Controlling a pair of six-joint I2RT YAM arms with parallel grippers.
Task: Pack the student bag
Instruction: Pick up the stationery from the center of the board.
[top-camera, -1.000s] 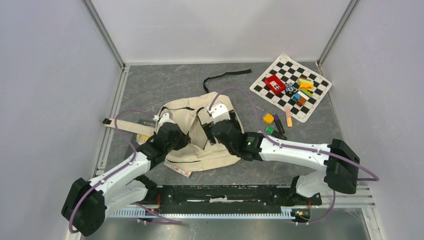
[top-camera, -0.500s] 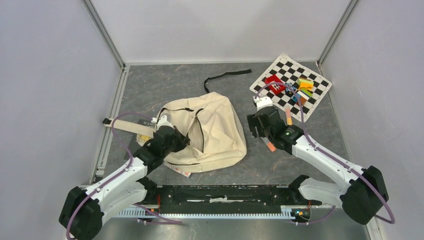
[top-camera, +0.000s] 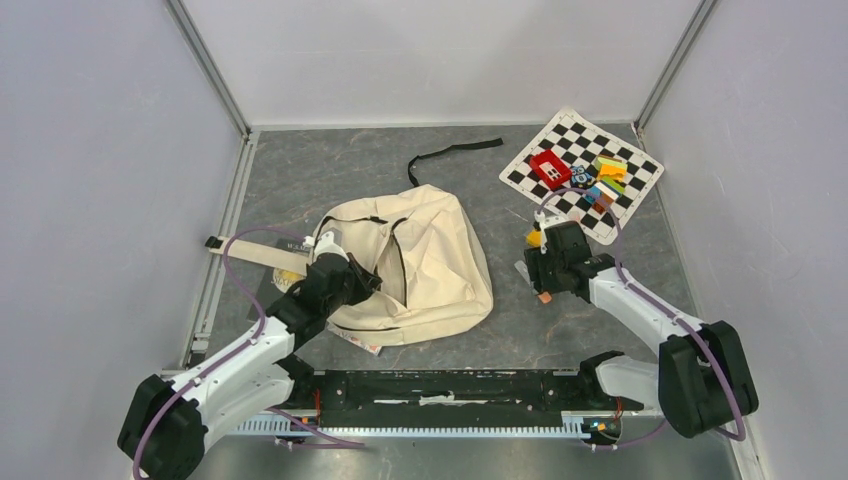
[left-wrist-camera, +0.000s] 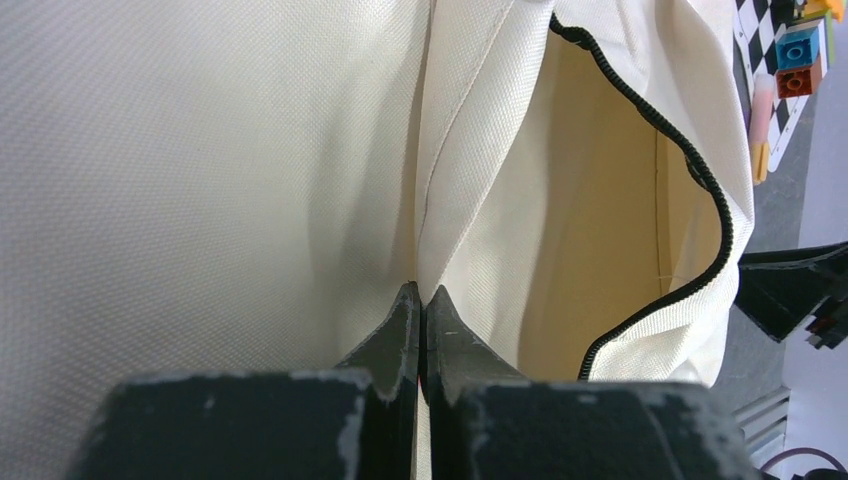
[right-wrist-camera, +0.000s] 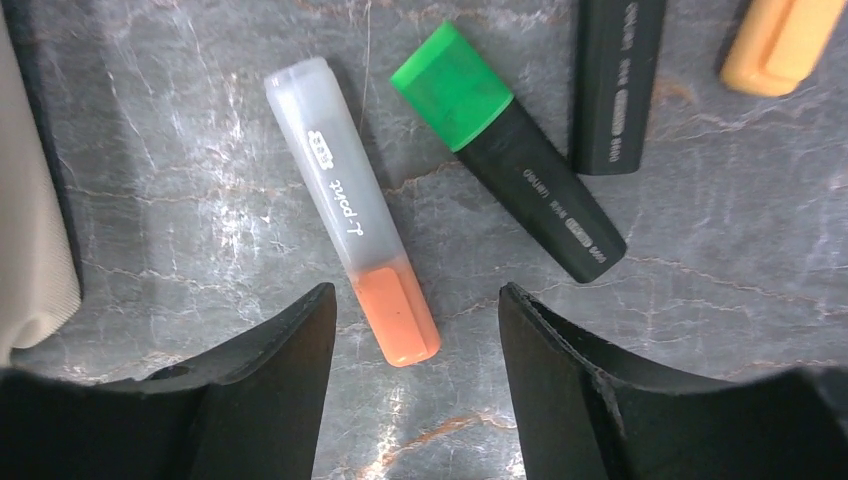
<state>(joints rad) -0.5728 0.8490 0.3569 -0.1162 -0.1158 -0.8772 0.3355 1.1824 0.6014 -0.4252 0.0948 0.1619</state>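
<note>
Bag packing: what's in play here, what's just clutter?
In play: student bag, pinched by left claw; orange highlighter under open right claw; green highlighter beside it.
Lying about: checkered board, red block and coloured blocks on it, loose black strap.

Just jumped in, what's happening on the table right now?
The left tool is shut on a fold of the cream student bag, and the bag's zippered mouth gapes open. The right tool is open, its jaws straddling the orange end of a clear highlighter that lies next to a green-capped marker. It has not gripped anything yet.
</note>
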